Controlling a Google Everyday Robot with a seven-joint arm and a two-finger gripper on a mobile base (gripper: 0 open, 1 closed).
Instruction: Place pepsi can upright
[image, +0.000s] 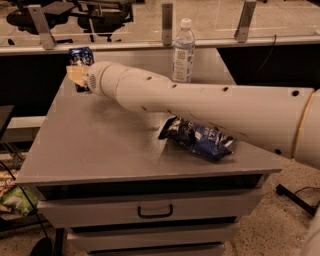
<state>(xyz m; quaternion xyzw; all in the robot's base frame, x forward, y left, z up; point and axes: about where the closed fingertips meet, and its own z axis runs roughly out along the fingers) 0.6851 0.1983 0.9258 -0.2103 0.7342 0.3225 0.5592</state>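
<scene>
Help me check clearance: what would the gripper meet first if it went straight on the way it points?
The pepsi can, held right at the tip of the gripper. Past it the line leaves the table at its far left corner; that looks free, though depth is unclear.

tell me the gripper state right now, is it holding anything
Gripper: closed on the pepsi can, at the far left corner of the table.
</scene>
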